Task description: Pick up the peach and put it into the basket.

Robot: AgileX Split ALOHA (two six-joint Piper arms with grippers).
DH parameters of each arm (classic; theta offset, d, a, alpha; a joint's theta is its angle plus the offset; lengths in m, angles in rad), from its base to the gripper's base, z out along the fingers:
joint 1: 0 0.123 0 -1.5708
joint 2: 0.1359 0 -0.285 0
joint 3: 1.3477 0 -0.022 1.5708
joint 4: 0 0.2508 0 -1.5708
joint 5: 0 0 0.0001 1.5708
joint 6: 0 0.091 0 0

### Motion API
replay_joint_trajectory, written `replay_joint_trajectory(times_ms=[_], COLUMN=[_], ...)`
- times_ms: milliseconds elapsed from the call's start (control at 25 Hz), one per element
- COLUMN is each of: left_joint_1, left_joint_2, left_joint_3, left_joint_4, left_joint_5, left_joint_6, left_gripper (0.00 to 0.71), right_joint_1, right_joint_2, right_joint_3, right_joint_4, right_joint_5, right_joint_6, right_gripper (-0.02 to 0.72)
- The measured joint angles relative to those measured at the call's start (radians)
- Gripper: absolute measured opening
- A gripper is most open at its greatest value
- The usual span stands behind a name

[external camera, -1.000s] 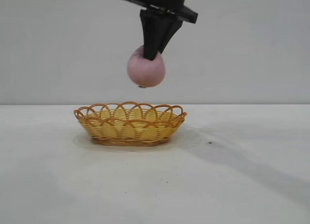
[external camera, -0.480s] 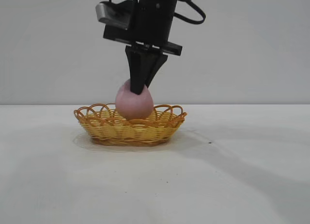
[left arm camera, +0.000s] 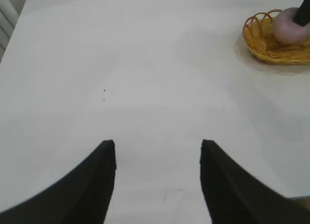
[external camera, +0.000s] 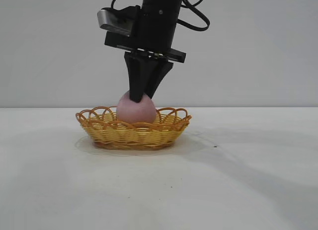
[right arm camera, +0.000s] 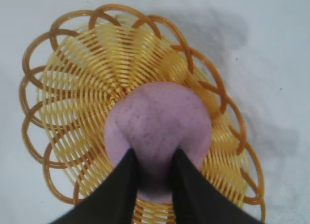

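Note:
The pink-mauve peach sits inside the yellow woven basket, its top above the scalloped rim. My right gripper points straight down onto it. In the right wrist view the peach fills the middle of the basket, and the right gripper stands slightly open, its two black fingers touching a hump of the peach between them. My left gripper hangs open over bare table, far from the basket and peach.
The white table spreads all round the basket. A small dark speck lies to the basket's right. The right arm's camera and cables rise above the basket.
The right gripper came down with the peach from high above the basket until the peach sat in it. Its fingers have since parted a little.

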Motion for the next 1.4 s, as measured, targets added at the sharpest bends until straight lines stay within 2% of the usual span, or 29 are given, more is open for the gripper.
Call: replay_joint_trajectory(times_ms=[120,320,600,640,680,840,1200,1400], left_joint_1=[0.000,0.000,0.000,0.000,0.000,0.000,0.000,0.000], left_joint_2=[0.000,0.000,0.000,0.000,0.000,0.000,0.000,0.000], left_joint_3=[0.000,0.000,0.000,0.000,0.000,0.000,0.000,0.000], left_joint_4=[0.000,0.000,0.000,0.000,0.000,0.000,0.000,0.000], left_joint_5=[0.000,0.000,0.000,0.000,0.000,0.000,0.000,0.000], left_joint_6=[0.000,0.000,0.000,0.000,0.000,0.000,0.000,0.000], left_gripper=[0.335,0.335,0.335,0.335,0.335,0.335,0.335,0.335], right_joint_1=[0.000,0.000,-0.008,-0.012,-0.023,-0.097,-0.341,-0.467], right_joint_2=[0.000,0.000,-0.020,-0.030,-0.036,-0.053,-0.071,-0.072], right_joint_3=[0.000,-0.002,-0.002,-0.002,-0.002,-0.004,-0.004,-0.004], right_joint_4=[0.004,0.002,-0.054,-0.054,-0.054,-0.054,-0.062,-0.069], right_joint_5=[0.000,-0.002,-0.002,-0.002,-0.002,-0.002,-0.002,-0.002], right_joint_6=[0.000,0.002,0.029,0.034,0.039,0.077,0.146,0.151], right_gripper=[0.355,0.342,0.342,0.382,0.368,0.368,0.368,0.368])
